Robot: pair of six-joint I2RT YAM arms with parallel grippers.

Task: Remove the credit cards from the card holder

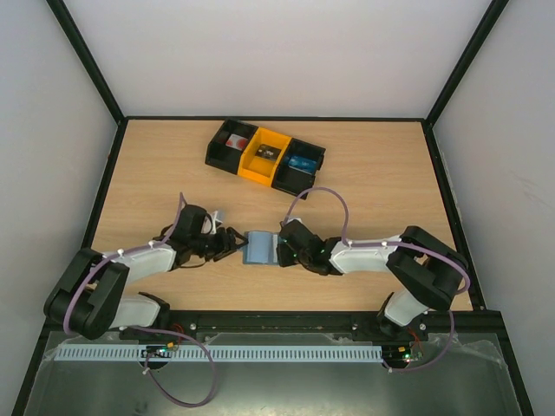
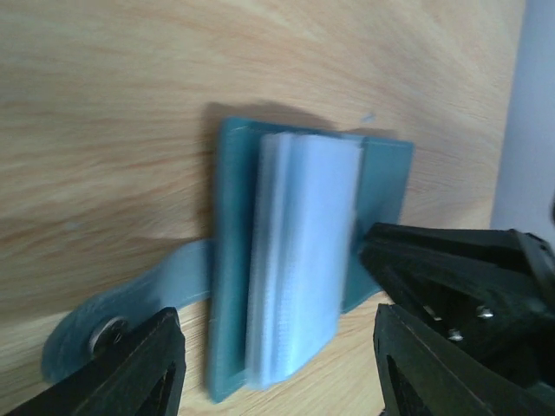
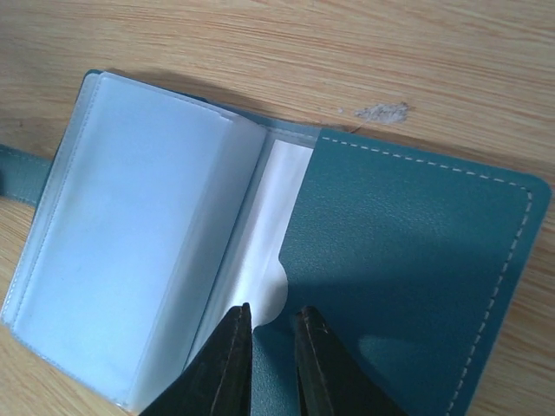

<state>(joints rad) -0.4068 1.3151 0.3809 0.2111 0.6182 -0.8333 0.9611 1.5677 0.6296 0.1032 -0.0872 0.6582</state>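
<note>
The slate-blue card holder (image 1: 259, 248) lies open on the table between my grippers. Its clear plastic sleeves (image 3: 130, 260) stand up from the spine, and a white card (image 3: 277, 225) shows in the right pocket behind a thumb notch. Its side tab with a snap (image 2: 104, 334) points toward the left arm. My left gripper (image 2: 276, 347) is open, its fingers spread either side of the sleeves' near end (image 2: 303, 251), touching nothing. My right gripper (image 3: 270, 314) is nearly closed, its tips at the pocket notch with the pocket edge between them. It also shows in the left wrist view (image 2: 434, 269).
A black-and-yellow compartment tray (image 1: 264, 156) stands at the back of the table, with a brighter blue item (image 1: 303, 163) in its right bin. Bare wood lies between the tray and the card holder. Cage walls enclose the table.
</note>
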